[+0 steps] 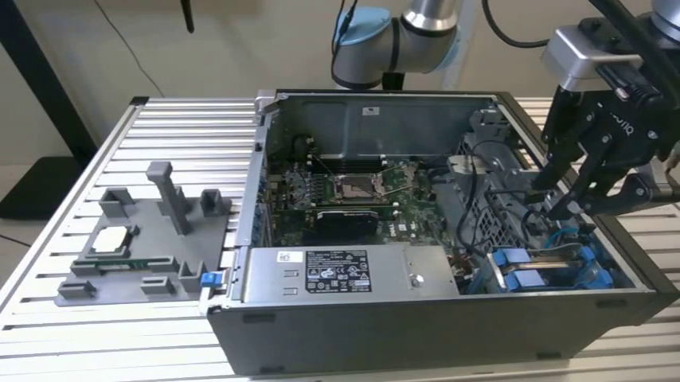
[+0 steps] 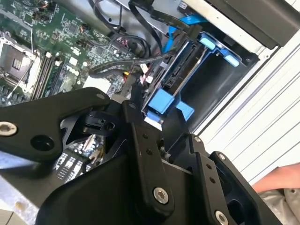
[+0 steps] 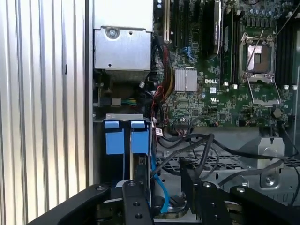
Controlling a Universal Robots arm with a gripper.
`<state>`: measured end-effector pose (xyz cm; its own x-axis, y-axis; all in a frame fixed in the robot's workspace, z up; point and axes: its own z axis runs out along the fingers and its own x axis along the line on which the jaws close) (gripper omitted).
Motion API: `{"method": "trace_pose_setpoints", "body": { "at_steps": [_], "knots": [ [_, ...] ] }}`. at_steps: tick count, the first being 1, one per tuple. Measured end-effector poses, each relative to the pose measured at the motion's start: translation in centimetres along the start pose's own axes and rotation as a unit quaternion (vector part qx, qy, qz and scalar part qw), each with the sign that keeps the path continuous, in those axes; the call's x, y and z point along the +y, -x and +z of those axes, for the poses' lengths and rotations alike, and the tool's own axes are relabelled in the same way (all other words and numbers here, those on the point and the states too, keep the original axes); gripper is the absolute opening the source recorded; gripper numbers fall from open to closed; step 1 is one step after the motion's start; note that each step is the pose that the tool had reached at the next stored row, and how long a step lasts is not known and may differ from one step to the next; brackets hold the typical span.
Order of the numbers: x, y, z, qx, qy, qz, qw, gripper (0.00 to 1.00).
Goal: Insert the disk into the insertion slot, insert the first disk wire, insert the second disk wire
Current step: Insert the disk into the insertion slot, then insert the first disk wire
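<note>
**Disk (image 1: 521, 270) in the insertion slot (image 1: 558, 253), gripper (image 1: 590, 203) spread just above**

In the exterior view, an open computer case (image 1: 425, 338) lies on a slatted metal table (image 1: 53, 318). The disk shows as a bright blue caddy set in the insertion slot, in the case's near corner on the exterior view's right. The gripper hangs just above and behind it, its black fingers apart with nothing seen between them. A grey power-supply box (image 1: 340, 274) lies beside the disk towards the exterior view's left, with the motherboard (image 1: 351, 191) beyond it. A grey fixture tray (image 1: 138, 247) rests on the table, well apart on the exterior view's left.

In the second wrist view, the gripper (image 2: 159, 117) crosses the foreground, its tips close to the blue tabs of the disk (image 2: 161, 101). The dark bay of the insertion slot (image 2: 220, 79) opens beside them. A blue cable (image 2: 165, 40) and black cables (image 2: 122, 65) run near the disk's end; whether any is plugged in I cannot tell.

In the first wrist view, the two blue tabs of the disk (image 3: 139, 137) sit side by side against the grey sheet-metal lip of the insertion slot (image 3: 124, 116). The gripper (image 3: 161, 183) is parted, and the blue cable (image 3: 157, 176) runs through the gap; contact cannot be told.
</note>
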<state>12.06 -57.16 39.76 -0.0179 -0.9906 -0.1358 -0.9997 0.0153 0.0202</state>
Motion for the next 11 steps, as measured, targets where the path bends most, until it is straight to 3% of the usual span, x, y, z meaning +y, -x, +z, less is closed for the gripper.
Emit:
{"method": "trace_pose_setpoints", "body": {
  "at_steps": [4,8,10,11],
  "knots": [
    [0.36,0.78,0.12,0.0001,-0.0019,-0.001,1.0000,1.00],
    [0.44,1.62,0.24,0.0018,-0.0123,-0.006,0.9999,1.00],
    [0.46,1.86,0.29,0.0072,-0.0224,-0.010,0.9997,1.00],
    [0.49,1.93,0.31,0.0132,-0.0263,-0.012,0.9995,1.00]
  ]
}}
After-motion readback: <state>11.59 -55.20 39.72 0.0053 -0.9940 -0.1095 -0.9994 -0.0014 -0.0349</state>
